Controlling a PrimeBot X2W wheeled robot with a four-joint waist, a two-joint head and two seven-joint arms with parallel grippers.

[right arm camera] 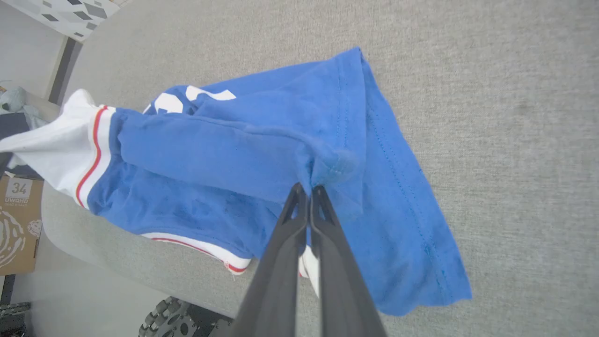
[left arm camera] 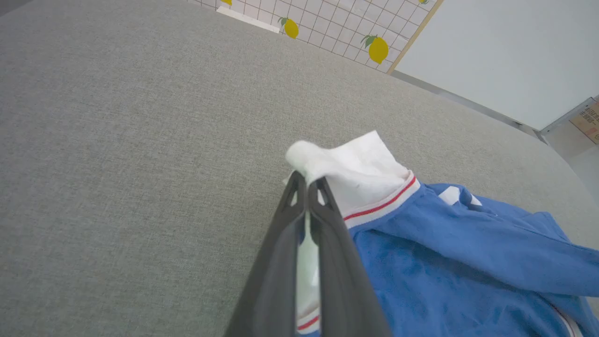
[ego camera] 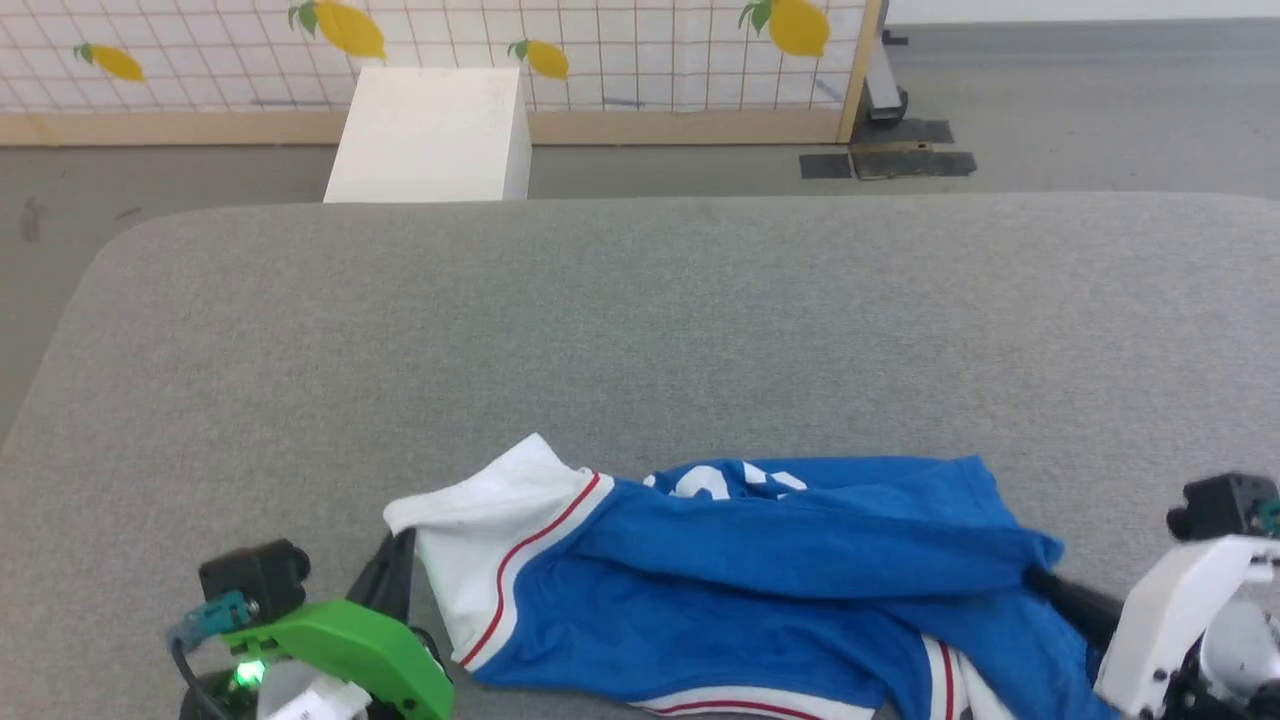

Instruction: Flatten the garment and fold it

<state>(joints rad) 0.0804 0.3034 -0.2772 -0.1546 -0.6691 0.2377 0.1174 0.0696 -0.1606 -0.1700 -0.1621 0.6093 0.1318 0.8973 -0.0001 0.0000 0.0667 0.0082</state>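
Green left wrist housing [ego camera: 350, 648]; white right wrist housing [ego camera: 1168, 612]; dark fingers [left arm camera: 276, 281].

The shirt [ego camera: 780, 590] runs off the bottom of the head view, hem and one sleeve sliced away, and its white print [ego camera: 722, 481] is folded under, just the tops of the characters peeking out, unreadable. Cloth bunches over the tips of the left gripper [left arm camera: 307, 179] and the right gripper [right arm camera: 305, 189], so how much is caught in each pinch is hidden. At the right wrist view's left edge a box [right arm camera: 18, 224] is cut off, its smaller print too tiny to read.
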